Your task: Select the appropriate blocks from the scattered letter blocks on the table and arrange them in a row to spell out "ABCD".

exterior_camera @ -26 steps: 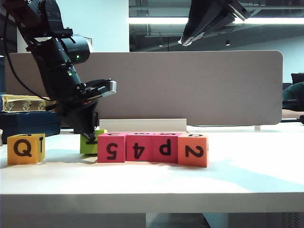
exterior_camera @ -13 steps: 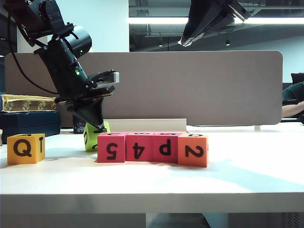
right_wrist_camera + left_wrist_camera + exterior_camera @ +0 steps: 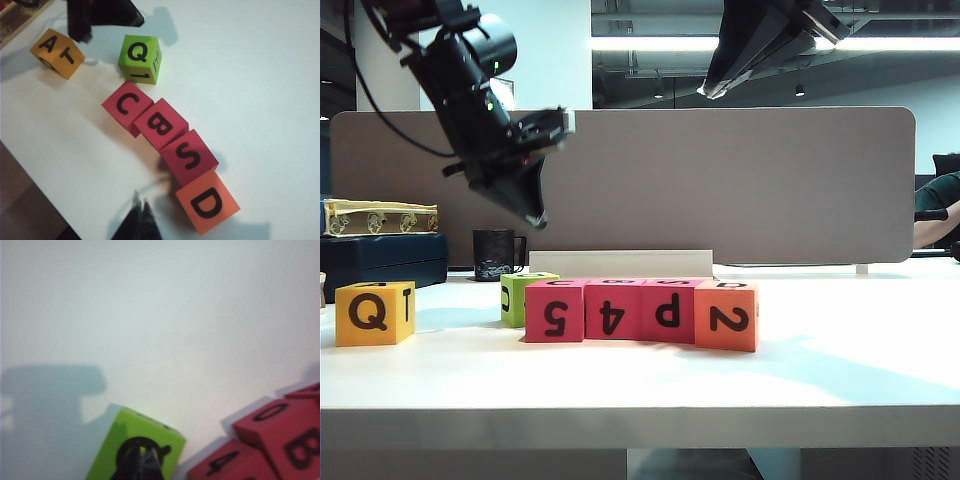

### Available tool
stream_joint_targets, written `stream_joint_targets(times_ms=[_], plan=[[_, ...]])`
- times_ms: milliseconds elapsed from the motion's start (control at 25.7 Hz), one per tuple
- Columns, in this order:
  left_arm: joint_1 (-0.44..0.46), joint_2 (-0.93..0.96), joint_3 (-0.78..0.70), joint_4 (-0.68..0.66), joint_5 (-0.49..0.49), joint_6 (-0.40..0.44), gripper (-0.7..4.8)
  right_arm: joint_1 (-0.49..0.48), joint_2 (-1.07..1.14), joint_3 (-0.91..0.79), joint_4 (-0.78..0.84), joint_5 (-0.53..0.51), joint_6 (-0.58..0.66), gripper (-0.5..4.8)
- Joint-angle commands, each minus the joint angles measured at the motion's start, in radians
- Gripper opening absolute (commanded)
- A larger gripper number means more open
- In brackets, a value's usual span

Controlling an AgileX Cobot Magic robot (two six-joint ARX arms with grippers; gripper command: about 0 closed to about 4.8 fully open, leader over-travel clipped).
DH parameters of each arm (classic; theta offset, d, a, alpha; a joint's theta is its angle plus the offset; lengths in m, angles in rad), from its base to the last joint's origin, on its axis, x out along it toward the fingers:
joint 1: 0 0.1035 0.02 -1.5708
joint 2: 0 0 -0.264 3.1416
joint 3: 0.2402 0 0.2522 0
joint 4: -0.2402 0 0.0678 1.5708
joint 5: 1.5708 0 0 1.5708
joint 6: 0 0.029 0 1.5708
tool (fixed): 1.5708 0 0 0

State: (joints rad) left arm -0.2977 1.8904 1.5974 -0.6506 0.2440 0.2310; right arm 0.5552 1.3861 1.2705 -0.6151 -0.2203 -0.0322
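Note:
On the white table (image 3: 840, 380) four cubes stand touching in a row: pink-red 5 (image 3: 554, 311), pink-red 4 (image 3: 612, 310), pink-red P (image 3: 668, 310) and orange 2 (image 3: 727, 316). From above their tops read C (image 3: 127, 107), B (image 3: 161, 125), S (image 3: 189, 156) and D (image 3: 207, 202). The lime green cube (image 3: 518, 298) rests just behind the row's left end, Q on top (image 3: 140, 57). The yellow-orange Q cube (image 3: 375, 313) stands alone far left, A on top (image 3: 56, 52). My left gripper (image 3: 535, 215) hangs shut and empty above the lime cube (image 3: 107, 452). My right gripper (image 3: 710, 90) is shut, high up.
A black mug (image 3: 495, 255), a patterned box (image 3: 375, 217) on a dark case (image 3: 380, 262) and a white strip (image 3: 620, 262) sit at the back, before a grey partition (image 3: 740, 180). The table's front edge runs close below the row.
My left gripper lifted up off the lime green cube, which tipped and then settled flat behind the 5 cube. The right arm and the other cubes stayed put.

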Motion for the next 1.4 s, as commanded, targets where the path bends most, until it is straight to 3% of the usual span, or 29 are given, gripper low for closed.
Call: stream_joint_targets(times_ms=[39,273,701,1013,1169,1403], plan=[[-0.002,-0.004,0.061,-0.122,0.105,-0.006,-0.05,0.001,-0.002,0.005,0.014,0.002,-0.003,-0.02],[-0.002,-0.005,0.11,-0.29,0.165,-0.006,-0.05,0.001,-0.002,0.005,0.015,0.001,-0.003,-0.02],[-0.002,-0.004,0.109,-0.486,0.165,0.005,-0.05,0.001,-0.002,0.005,0.041,0.002,-0.003,-0.02],[-0.091,0.001,0.108,-0.459,0.164,0.028,-0.05,-0.002,-0.003,0.005,0.042,0.011,-0.003,-0.02],[-0.179,0.011,0.108,-0.424,0.15,0.087,-0.05,-0.003,-0.006,0.005,0.031,0.066,-0.003,-0.02],[-0.27,0.031,0.108,-0.363,0.08,0.094,-0.05,-0.008,-0.031,0.006,-0.01,0.174,-0.051,-0.01]])
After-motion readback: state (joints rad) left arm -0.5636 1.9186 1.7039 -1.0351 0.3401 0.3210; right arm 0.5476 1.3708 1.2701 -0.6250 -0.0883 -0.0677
